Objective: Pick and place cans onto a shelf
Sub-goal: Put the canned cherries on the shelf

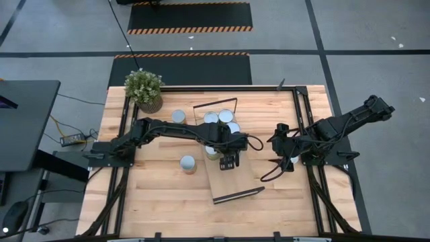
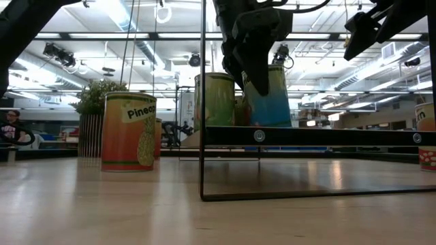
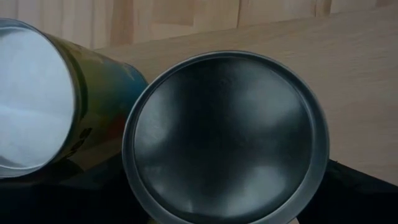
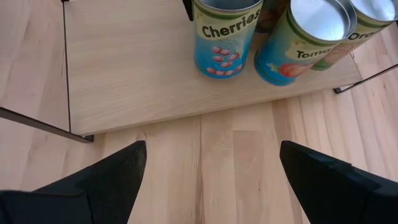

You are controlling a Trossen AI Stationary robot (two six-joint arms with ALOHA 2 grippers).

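Observation:
The light-wood shelf [image 1: 236, 180] lies across the table's middle, with black wire frames at its ends. Several cans stand on its far half [image 1: 226, 116]. My left gripper [image 1: 229, 160] reaches down over the shelf, shut on a blue "Cherries" can [image 4: 225, 38], whose round top fills the left wrist view [image 3: 224, 137]. A "Tomato" can [image 4: 305, 43] stands beside it. My right gripper [image 4: 211, 180] is open and empty above the bare table, right of the shelf. A pineapple can [image 2: 128, 131] and another can [image 1: 179, 117] stand on the table left of the shelf. My left gripper holds the blue can by its upper side wall [image 2: 267, 82], one finger [image 2: 253, 76] on each side, coming from above and pointing down. The can stands upright with its bottom on the shelf board [image 2: 269, 125].
A potted plant [image 1: 144, 89] stands at the table's far left corner. Another can [image 2: 427, 136] stands on the table at the right, under my right arm. The shelf's near half [image 4: 143, 81] is bare board. Black rails run along the table's left and right sides.

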